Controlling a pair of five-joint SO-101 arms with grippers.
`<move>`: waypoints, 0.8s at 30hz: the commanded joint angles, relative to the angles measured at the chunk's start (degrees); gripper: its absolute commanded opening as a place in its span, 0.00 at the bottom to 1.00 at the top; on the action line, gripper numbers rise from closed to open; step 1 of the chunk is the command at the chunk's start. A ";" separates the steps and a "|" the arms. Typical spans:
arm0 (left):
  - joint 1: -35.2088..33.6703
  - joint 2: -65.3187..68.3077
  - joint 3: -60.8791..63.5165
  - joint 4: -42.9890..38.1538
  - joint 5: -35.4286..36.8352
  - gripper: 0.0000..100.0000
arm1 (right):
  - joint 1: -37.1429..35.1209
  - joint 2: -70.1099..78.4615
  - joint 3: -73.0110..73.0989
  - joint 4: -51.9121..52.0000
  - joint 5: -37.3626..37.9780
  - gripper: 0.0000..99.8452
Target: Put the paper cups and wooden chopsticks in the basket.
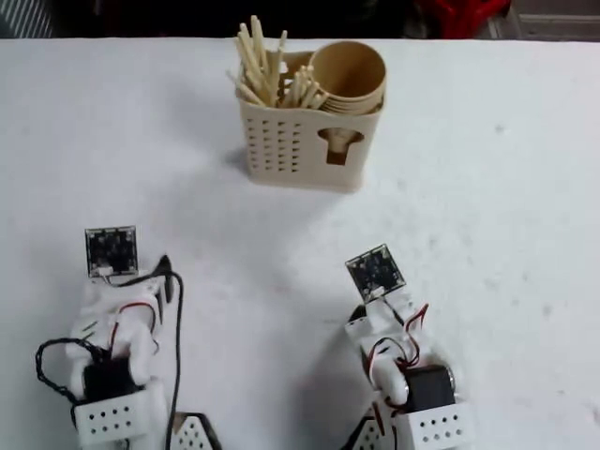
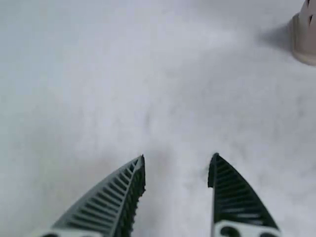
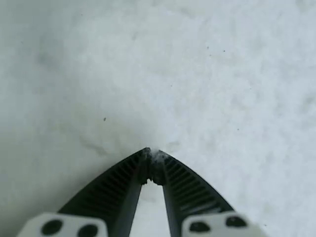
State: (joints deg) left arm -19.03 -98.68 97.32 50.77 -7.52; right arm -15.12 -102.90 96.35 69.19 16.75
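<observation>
A: Two arms sit low in the high view, the left arm (image 1: 117, 337) at lower left, the right arm (image 1: 403, 366) at lower right; how do their fingers stand?

B: The left fingers (image 2: 118, 197), ridged and tapered, are spread apart and hold nothing; the right fingers (image 3: 187, 187), ridged the same way, are pressed together at the tips, empty.

A: And the task's things?

B: All at the upper middle of the frame; the basket (image 1: 300, 141) is a cream plastic box with rows of small holes and a keyhole-shaped cutout; the wooden chopsticks (image 1: 262, 61) stand splayed in its left part; the paper cups (image 1: 349, 73), tan and nested, sit in its right part, their lower halves hidden by the wall.

A: The tabletop (image 1: 487, 234)?

B: White, faintly speckled; the arms' bases are cut off at the bottom edge.
</observation>
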 commanded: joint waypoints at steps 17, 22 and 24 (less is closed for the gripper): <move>-0.40 3.74 -0.18 11.16 -0.35 0.21 | -0.04 -0.40 0.44 0.66 -0.18 0.02; -0.40 3.74 -0.18 11.16 -0.35 0.21 | -0.04 -0.40 0.44 0.66 -0.18 0.02; -0.40 3.74 -0.18 11.16 -0.35 0.21 | 0.04 -0.40 0.44 0.66 -0.18 0.02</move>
State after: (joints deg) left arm -19.03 -94.90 97.41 61.76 -7.52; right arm -15.12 -102.90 96.35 69.19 16.75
